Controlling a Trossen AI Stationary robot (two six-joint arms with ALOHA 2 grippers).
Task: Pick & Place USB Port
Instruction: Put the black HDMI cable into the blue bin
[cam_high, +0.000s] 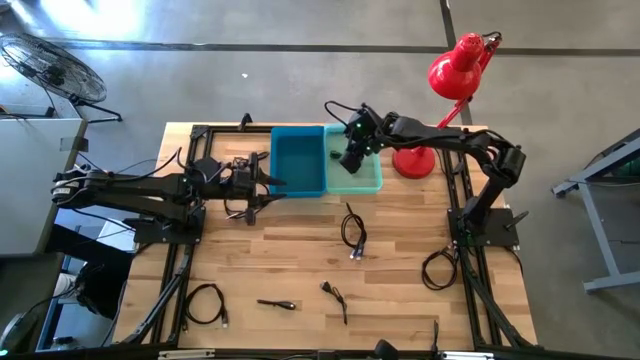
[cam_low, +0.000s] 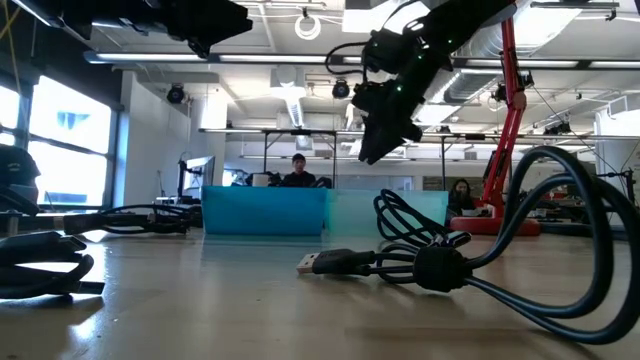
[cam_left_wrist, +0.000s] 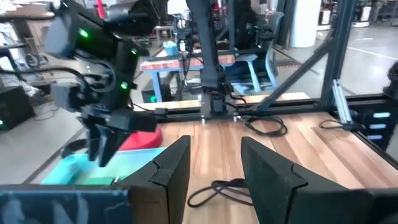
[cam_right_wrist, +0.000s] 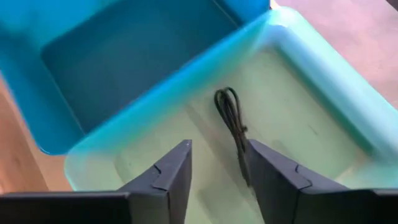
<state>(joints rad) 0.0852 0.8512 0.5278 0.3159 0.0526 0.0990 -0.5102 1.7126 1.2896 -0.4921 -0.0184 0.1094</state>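
A short dark USB cable (cam_right_wrist: 232, 117) lies coiled on the floor of the pale teal bin (cam_high: 368, 182), which stands against the right side of the darker blue bin (cam_high: 298, 160). My right gripper (cam_high: 352, 160) hovers open above the teal bin, its fingers (cam_right_wrist: 171, 171) pointing down over the cable without touching it; the low view shows it well above the bin rims (cam_low: 385, 135). My left gripper (cam_high: 258, 186) waits open, level, at the blue bin's left side (cam_left_wrist: 217, 165). Another dark USB cable (cam_high: 353, 235) lies on the table near the middle (cam_low: 400, 262).
Several more dark cables (cam_high: 437, 268) lie on the wooden table: near the left front (cam_high: 205, 300), the front middle (cam_high: 277, 303) (cam_high: 335, 295) and by the right arm's base. A red desk lamp (cam_high: 455, 70) stands on its base (cam_high: 412, 160) right of the teal bin.
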